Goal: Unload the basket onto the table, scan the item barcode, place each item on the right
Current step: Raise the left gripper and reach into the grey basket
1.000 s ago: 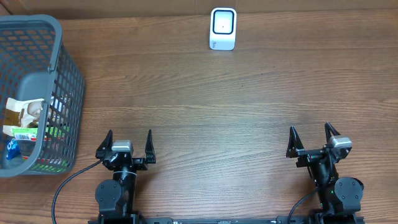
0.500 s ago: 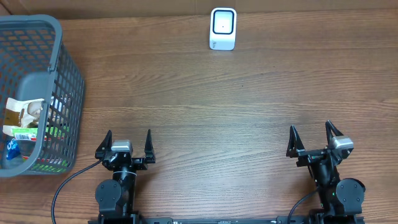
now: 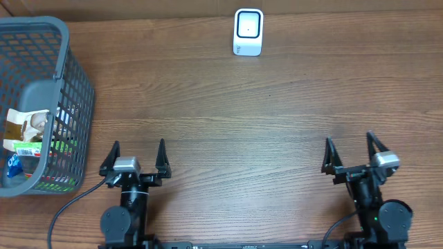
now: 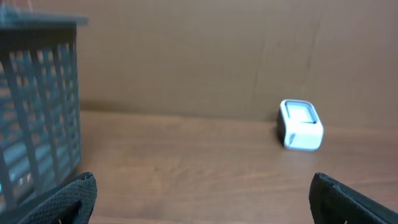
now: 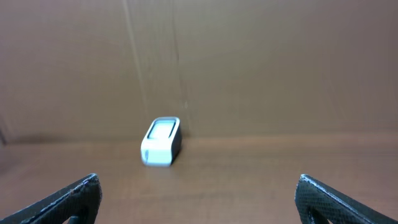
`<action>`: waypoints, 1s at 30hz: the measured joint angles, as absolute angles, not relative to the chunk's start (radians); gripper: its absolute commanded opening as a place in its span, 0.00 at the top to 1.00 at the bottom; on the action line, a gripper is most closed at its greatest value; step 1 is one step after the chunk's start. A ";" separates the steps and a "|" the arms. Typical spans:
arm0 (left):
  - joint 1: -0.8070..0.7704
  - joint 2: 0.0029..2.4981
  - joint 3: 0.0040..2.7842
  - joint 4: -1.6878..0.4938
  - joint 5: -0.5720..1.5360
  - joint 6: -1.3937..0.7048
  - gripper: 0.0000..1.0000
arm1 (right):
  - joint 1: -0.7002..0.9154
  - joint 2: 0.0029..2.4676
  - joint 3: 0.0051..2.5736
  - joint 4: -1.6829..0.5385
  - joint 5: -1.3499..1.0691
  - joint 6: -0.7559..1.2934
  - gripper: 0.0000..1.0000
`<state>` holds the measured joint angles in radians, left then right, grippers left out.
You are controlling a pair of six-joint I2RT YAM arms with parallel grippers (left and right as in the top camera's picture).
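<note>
We look down on a brown wooden surface [image 3: 228,111]. At the bottom left of the frame, the left fingers [image 3: 163,158] are spread wide open. They point toward the top of the frame and hold nothing. At the bottom right, the right fingers [image 3: 327,156] are spread just as wide and are also empty. The two pairs are well apart from each other.

A grey plastic mesh basket [image 3: 77,83] fills the left edge, partly cut off by the frame. The goods for scanning lie inside it. We can make out a brown-and-white packet [image 3: 26,124] with a green and red label, and a blue wrapper [image 3: 14,166] below it. We cannot make out a barcode. The basket is just beside the left fingers, toward the upper left of them.

A small white scanner [image 3: 248,32] with a light, dark-rimmed window stands at the top centre, well apart from the basket and from both pairs of fingers.

In the left wrist view, the basket wall [image 4: 37,124] rises at the left and the scanner [image 4: 301,125] sits right of centre. Behind it is a brown board [image 4: 186,56], and black fingertips [image 4: 68,202] show in the lower corners. In the right wrist view, the scanner [image 5: 161,142] sits left of centre, with fingertips [image 5: 68,200] wide apart in the lower corners.
</note>
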<state>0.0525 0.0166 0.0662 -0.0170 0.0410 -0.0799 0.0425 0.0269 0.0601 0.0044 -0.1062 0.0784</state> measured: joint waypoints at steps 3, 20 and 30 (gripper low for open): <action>0.052 0.016 0.171 -0.073 0.052 -0.091 0.00 | 0.010 0.080 0.165 0.006 -0.105 0.078 0.00; 0.052 0.325 0.843 -0.493 0.048 -0.045 0.00 | -0.025 0.610 0.791 -0.233 -0.202 0.012 0.00; 0.052 0.869 1.494 -0.958 0.056 -0.041 0.00 | -0.025 0.818 1.140 -0.561 -0.239 -0.053 0.00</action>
<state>0.0525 0.8688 1.4937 -0.9585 0.0559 -0.0414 -0.0250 0.8185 1.1400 -0.5610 -0.2386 -0.0532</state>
